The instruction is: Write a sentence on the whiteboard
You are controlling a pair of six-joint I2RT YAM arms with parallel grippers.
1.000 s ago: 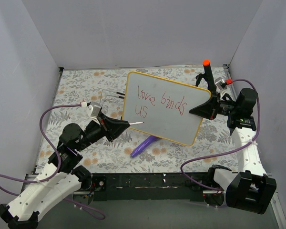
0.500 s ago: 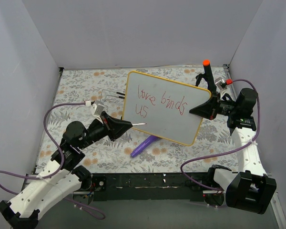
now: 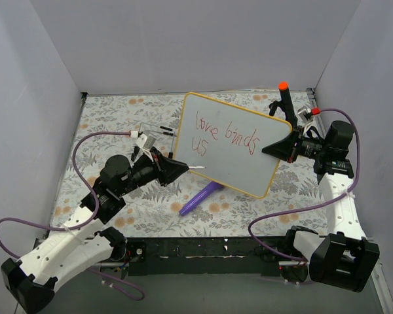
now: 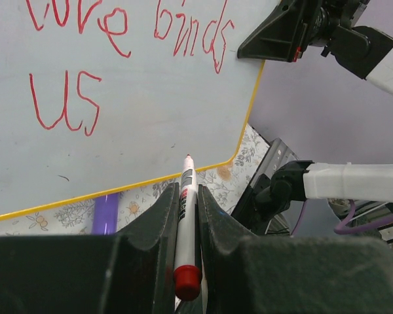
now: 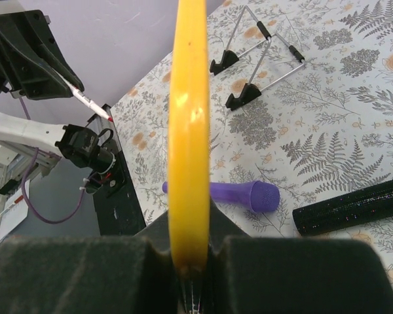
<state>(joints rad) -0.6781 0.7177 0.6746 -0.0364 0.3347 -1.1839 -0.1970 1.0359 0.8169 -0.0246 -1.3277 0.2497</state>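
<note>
The whiteboard, white with a yellow frame, is held tilted above the table by my right gripper, which is shut on its right edge; that edge runs up the middle of the right wrist view. Red words, the sentence, read "love binds us" and also show in the left wrist view. My left gripper is shut on a white marker with a red end. Its tip points at the board's lower left, just off the surface.
A purple cylinder lies on the floral table cloth under the board. A wire stand with black feet stands behind the board's left edge. A black stick with an orange tip rises at the back right. A black glitter tube lies beside the purple cylinder.
My left arm has moved forward and right with the marker, closer to the board. The board has shifted slightly right and turned a little in my right gripper.
</note>
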